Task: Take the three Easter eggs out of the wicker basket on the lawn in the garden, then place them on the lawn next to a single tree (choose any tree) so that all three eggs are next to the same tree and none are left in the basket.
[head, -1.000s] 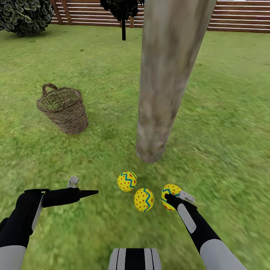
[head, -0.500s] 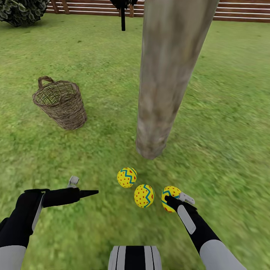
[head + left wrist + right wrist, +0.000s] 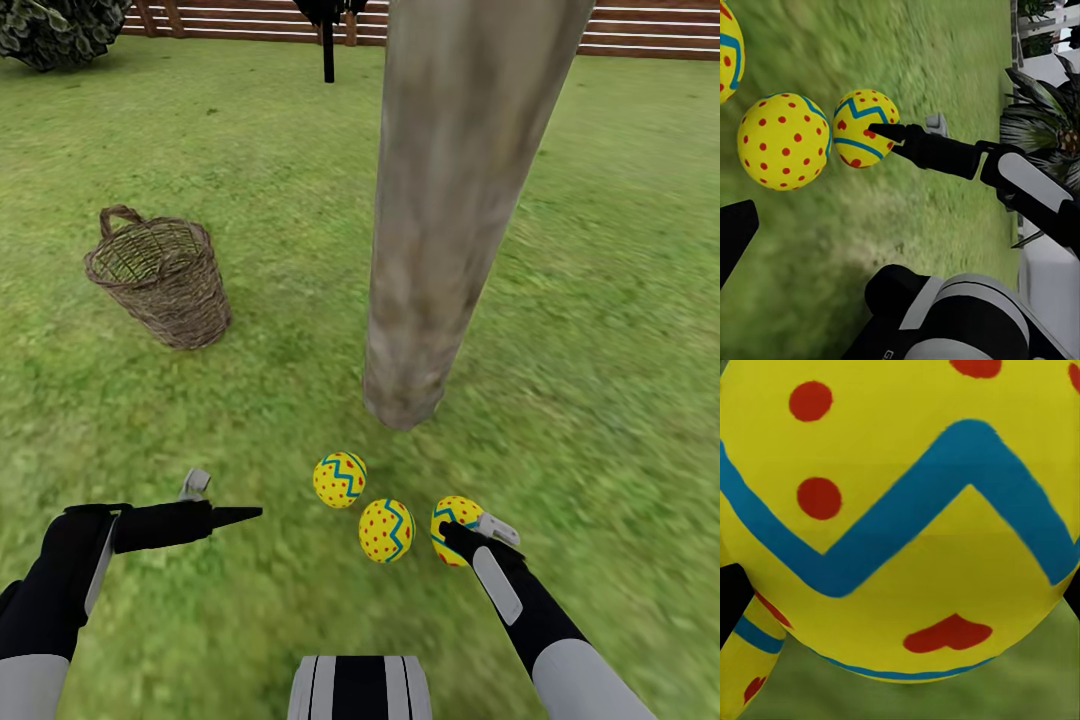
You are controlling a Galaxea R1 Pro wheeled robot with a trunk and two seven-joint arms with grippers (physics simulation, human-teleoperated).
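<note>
Yellow, fist-sized Easter eggs with red dots and blue zigzag bands lay in a loose row on the mottled green lawn (image 3: 600, 300), just on the near side of the thick grey-brown tree trunk (image 3: 450, 200). Seen from the head, the first egg (image 3: 340, 480) sat at about 7 o'clock from the trunk's foot, the second egg (image 3: 386, 530) at 6 o'clock, near the first but apart from it. The third egg (image 3: 452, 522), at about 5 o'clock, sat between the fingers of the right gripper (image 3: 462, 533), which closed around it; the right wrist camera showed that egg (image 3: 900, 517) pressed up close.

Off at 10 o'clock from the trunk, well apart from the eggs, stood the small brown woven-twig basket (image 3: 165, 280) with its loop handle; no egg showed through its rim or sides.

At 9 o'clock from the eggs, the left gripper (image 3: 225, 505) hovered over bare grass, its fingers spread and holding nothing.
</note>
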